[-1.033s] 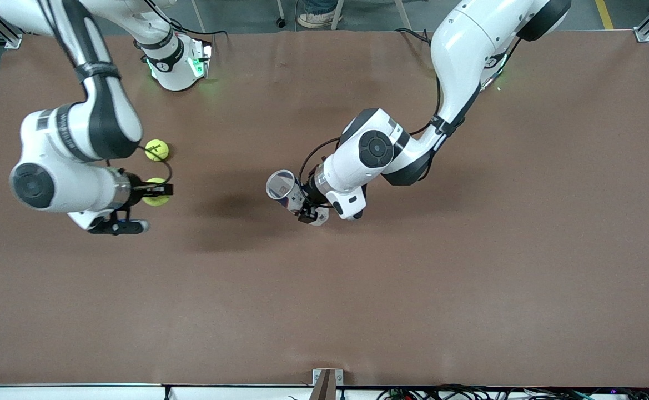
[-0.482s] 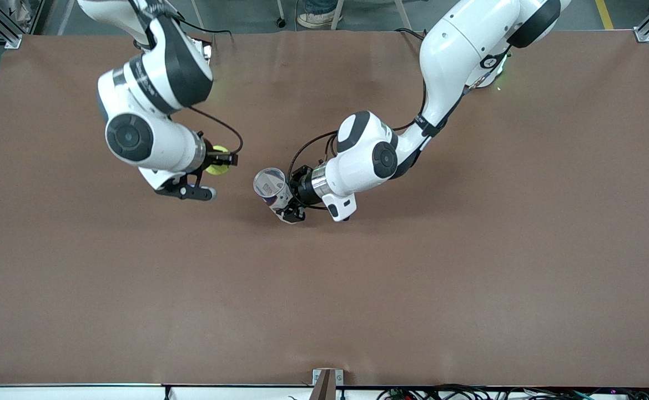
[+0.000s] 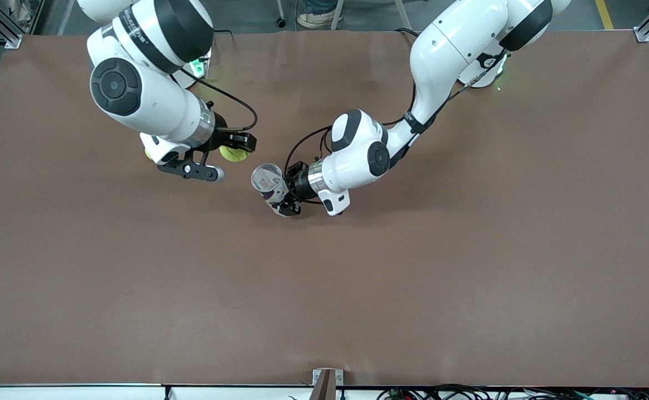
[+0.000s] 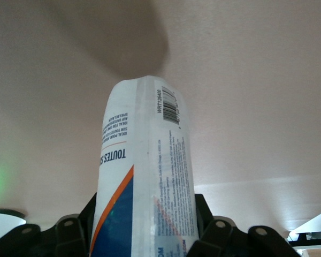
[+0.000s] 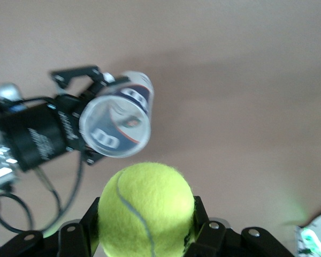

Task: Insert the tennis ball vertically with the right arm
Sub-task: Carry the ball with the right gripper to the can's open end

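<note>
One fuzzy yellow-green tennis ball [image 3: 233, 153] clamped in right gripper [image 3: 237, 145] above brown table [image 3: 468, 250]; one clear cylindrical plastic canister [image 3: 268, 184], label-wrapped, gripped by left gripper [image 3: 285, 194].

right hand [image 3: 241, 145] carried tennis ball [image 3: 233, 153] up beside can [image 3: 267, 180], left hand [image 3: 286, 195] nudged closer

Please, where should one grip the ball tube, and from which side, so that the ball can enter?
Grip the ball tube on its round wall near the closed base, from the side, as the left end effector does. This leaves its upturned open mouth free for the tennis ball in the right end effector.
</note>
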You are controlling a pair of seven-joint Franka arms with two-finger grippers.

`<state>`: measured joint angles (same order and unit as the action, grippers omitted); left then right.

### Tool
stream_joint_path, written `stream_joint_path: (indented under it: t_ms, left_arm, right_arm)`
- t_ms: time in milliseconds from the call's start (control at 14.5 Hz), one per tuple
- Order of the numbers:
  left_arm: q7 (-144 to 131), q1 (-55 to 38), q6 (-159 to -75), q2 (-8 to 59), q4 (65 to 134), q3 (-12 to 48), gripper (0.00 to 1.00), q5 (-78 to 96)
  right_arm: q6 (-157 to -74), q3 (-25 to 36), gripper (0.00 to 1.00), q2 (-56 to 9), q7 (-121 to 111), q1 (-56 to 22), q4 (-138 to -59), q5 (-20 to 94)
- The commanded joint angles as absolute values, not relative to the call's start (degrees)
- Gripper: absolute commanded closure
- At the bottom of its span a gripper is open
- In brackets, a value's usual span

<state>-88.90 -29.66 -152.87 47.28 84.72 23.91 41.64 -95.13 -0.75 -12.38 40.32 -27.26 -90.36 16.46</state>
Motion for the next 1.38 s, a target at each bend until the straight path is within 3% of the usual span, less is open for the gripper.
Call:
stream_joint_path:
  t_ms: [0,964,1033,1171,1240,1309]
  left_arm:
    - [-83.08,-29.44,-153.55,48.16,84.81,25.31,0.31,46.57]
    - [-82.35,-29.36,-153.02,48.16,84.81,25.40,0.32,47.11]
    - [-82.35,-29.36,-153.02,48.16,84.81,25.40,0.32,47.11]
    - [-82.35,-29.36,-153.02,48.16,84.81,25.40,0.32,47.11]
    - [-82.35,-29.36,-153.02,48.08,84.81,25.40,0.32,47.11]
    - [-82.35,-29.36,-153.02,48.16,84.81,25.40,0.32,47.11]
  right_arm:
    - [-97.29,0.00,0.62,-16.34,42.01,-29.08,-88.24,17.40]
    - [-100.46,0.09,0.59,-21.53,41.92,-30.15,-88.51,16.79]
    - [-100.46,0.09,0.53,-21.62,41.92,-30.23,-88.59,16.79]
    - [-100.20,0.09,0.07,-21.53,42.01,-30.23,-88.59,16.79]
    - [-100.11,0.09,0.00,-21.53,42.01,-30.15,-88.51,16.79]
    - [-100.02,0.09,0.00,-21.53,42.01,-30.15,-88.42,16.79]
